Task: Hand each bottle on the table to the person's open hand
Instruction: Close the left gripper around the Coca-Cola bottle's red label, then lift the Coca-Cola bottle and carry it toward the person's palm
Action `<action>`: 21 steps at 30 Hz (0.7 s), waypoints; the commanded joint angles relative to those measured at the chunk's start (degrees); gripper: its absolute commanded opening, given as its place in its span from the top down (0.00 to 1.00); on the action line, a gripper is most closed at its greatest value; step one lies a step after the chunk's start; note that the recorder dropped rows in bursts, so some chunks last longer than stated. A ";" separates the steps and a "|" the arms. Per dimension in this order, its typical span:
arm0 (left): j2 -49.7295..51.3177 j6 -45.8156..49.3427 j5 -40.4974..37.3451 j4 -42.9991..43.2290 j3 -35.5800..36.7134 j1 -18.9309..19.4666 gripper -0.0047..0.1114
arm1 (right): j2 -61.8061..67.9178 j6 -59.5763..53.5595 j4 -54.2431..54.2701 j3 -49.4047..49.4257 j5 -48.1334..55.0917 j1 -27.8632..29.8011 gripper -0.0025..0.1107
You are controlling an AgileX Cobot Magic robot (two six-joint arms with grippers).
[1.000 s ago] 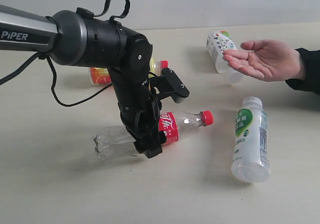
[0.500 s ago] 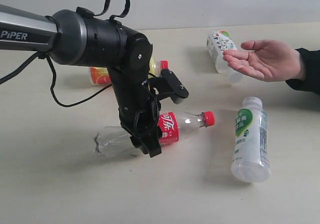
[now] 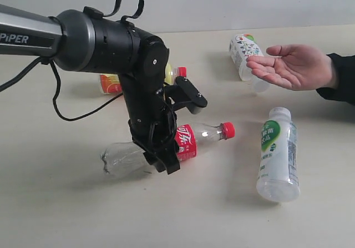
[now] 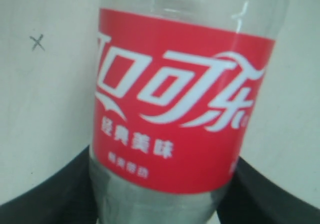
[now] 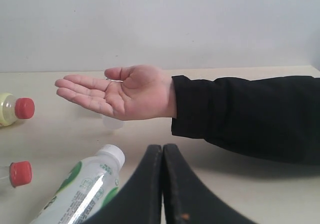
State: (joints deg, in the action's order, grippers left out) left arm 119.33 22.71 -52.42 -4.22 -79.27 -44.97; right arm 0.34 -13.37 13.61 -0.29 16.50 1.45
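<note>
The clear bottle (image 3: 191,140) with red label and cap lies on the table (image 3: 61,203), and my left gripper (image 3: 168,151) is shut across its middle. Up close, the red label (image 4: 175,108) fills the left wrist view, with a black finger pressed on each side. The yellow bottle (image 3: 176,72) lies behind the arm, partly hidden. One whitish bottle (image 3: 277,153) lies at the right, another (image 3: 244,54) behind the person's open hand (image 3: 291,65). My right gripper (image 5: 162,149) is shut and empty, held well above the table before the hand (image 5: 120,91).
The person's black sleeve (image 5: 245,114) reaches in from the right over the table. A black cable (image 3: 72,109) trails from the left arm down toward the tabletop. A small pencilled cross (image 4: 37,42) marks the table beside the clear bottle.
The clear bottle has shifted slightly left with my left gripper on it, its base end moving a little. The hand and the other bottles have stayed put.
</note>
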 commanded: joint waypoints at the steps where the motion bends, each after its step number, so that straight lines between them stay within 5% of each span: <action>1: -3.82 -10.60 -4.38 0.94 -1.74 -0.18 0.96 | -0.34 -0.07 -0.48 0.29 -0.14 0.35 0.98; 7: -4.33 -27.48 -15.30 2.41 -12.96 -5.50 0.96 | -0.34 -0.07 -0.48 0.29 -0.14 0.35 0.98; 11: -4.33 -37.93 -17.54 14.24 -22.68 -12.93 0.96 | -0.34 -0.07 -0.48 0.29 -0.14 0.35 0.98; 21: -4.22 -50.41 -17.54 16.28 -34.90 -14.26 0.96 | -0.34 -0.07 -0.48 0.29 -0.14 0.35 0.98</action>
State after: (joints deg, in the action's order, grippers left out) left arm 115.69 -26.21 -69.69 11.97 -113.55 -58.99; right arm 0.34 -13.37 13.61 -0.29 16.50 1.45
